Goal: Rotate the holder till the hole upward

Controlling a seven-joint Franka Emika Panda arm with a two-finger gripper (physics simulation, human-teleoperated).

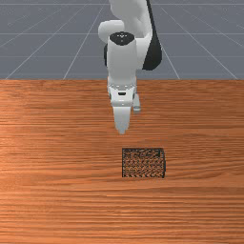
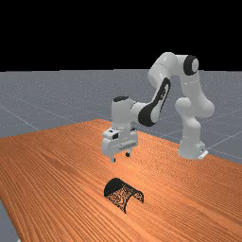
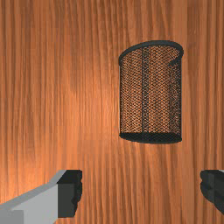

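You're at the approach: the tool [image 2: 120, 157] hangs above the counter [image 2: 56, 175], spread wide and holding nothing. The mesh holder [image 3: 151, 92] lies on its side, lower down and toward the front view's right. Next, likely align, descend and grip before tipping it upright.

The holder [image 1: 144, 163] is a curved piece of black mesh with small openings, and the orange-brown of the worktop [image 1: 57, 200] shows through its wall. It lies on its side on the worktop, its length running across the front view, a little below and to the right of that view's middle. A thicker dark rim [image 3: 151, 43] edges the open mouth, which faces sideways toward the front view's right. The opposite end [image 3: 151, 138] is a flat, darker mesh base. From the far view, the mouth looks like an arch.
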